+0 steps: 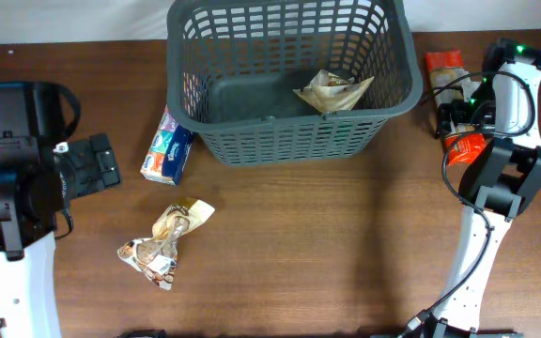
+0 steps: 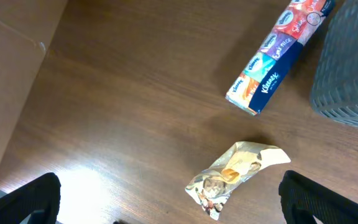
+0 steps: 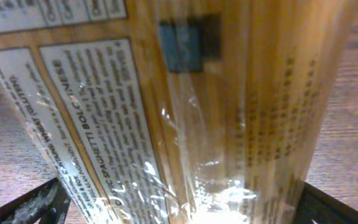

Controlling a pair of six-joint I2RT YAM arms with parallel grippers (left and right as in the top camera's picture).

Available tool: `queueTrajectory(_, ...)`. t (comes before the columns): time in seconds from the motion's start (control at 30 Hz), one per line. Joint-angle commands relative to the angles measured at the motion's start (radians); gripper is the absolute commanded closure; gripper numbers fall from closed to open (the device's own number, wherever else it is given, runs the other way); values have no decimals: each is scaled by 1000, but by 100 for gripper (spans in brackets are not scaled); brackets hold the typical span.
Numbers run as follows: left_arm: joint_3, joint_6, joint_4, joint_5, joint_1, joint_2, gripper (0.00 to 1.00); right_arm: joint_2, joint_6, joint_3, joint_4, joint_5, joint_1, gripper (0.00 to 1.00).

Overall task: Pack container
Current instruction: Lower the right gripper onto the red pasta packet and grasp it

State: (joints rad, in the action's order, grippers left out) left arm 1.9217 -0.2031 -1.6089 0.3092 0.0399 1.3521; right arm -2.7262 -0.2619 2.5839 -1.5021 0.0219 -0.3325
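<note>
Left gripper [image 1: 97, 164]: high over the table's [image 1: 327, 244] left edge, fingers [image 2: 36, 199] spread wide, nothing between them. Just ahead of it lies a Kleenex tissue pack [image 1: 167, 152], its far end beside the basket's left corner. A crumpled snack packet [image 1: 167, 242] lies nearer, well apart from the basket. The dark grey basket [image 1: 289, 141] stands upright at far centre, with one crumpled tan packet [image 1: 332, 91] inside on the right. Right gripper [image 1: 456, 120]: right of the basket, down over a spaghetti packet [image 3: 185, 112]. Its fingers [image 3: 33, 208] are set wide on either side of the packet; can't tell if they're clamping it.
</note>
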Motion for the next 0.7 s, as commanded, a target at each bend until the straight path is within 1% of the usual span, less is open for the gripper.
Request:
queueTrajectory(0.0, 3, -10, 0, -8, 4, 3, 1, -28, 8, -48, 8, 17, 4, 14)
queueTrajectory(0.03, 3, -10, 0, -8, 4, 3, 1, -28, 8, -48, 11, 17, 4, 32)
queueTrajectory(0.07, 3, -10, 0, -8, 4, 3, 1, -28, 8, -48, 12, 17, 4, 41)
queueTrajectory(0.13, 3, -10, 0, -8, 4, 3, 1, -28, 10, -48, 13, 17, 4, 50)
queueTrajectory(0.2, 3, -10, 0, -8, 4, 3, 1, -28, 16, -48, 15, 18, 4, 63)
queueTrajectory(0.23, 3, -10, 0, -8, 4, 3, 1, -28, 16, -47, 15, 18, 4, 73)
queueTrajectory(0.33, 3, -10, 0, -8, 4, 3, 1, -28, 43, -47, 18, 34, 4, 96)
queueTrajectory(0.43, 3, -10, 0, -8, 4, 3, 1, -28, 63, -37, 11, 50, 4, 96)
queueTrajectory(0.53, 3, -10, 3, -8, 4, 3, 1, -26, 103, 10, -5, 50, 4, 96)
queueTrajectory(0.6, 3, -10, 3, -8, 4, 3, 1, -16, 137, 98, -32, 39, 5, 96)
queueTrajectory(0.67, 3, -10, 7, -8, 4, 3, 1, -4, 141, 173, -56, 18, 6, 96)
